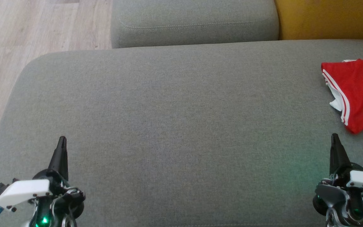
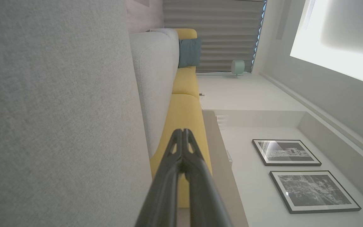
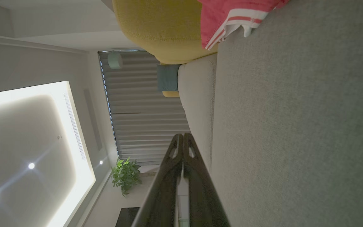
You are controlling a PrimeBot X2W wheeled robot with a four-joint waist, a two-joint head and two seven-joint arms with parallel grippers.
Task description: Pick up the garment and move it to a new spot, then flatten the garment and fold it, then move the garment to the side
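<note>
The garment (image 1: 359,93) is red with white side stripes and lies folded at the far right of the grey sofa seat (image 1: 175,119), partly cut off by the picture's edge. It also shows in the right wrist view as a red garment (image 3: 228,15) at the top. My left gripper (image 1: 62,142) rests at the lower left, shut and holding nothing. My right gripper (image 1: 335,138) sits at the lower right, shut and empty, a short way in front of the garment. Both pairs of fingertips touch in the wrist views: left gripper (image 2: 183,132), right gripper (image 3: 181,137).
A grey back cushion (image 1: 194,22) stands behind the seat, with a yellow cushion (image 1: 329,19) to its right. Wooden floor (image 1: 27,37) lies past the seat's left edge. The broad middle of the seat is bare fabric.
</note>
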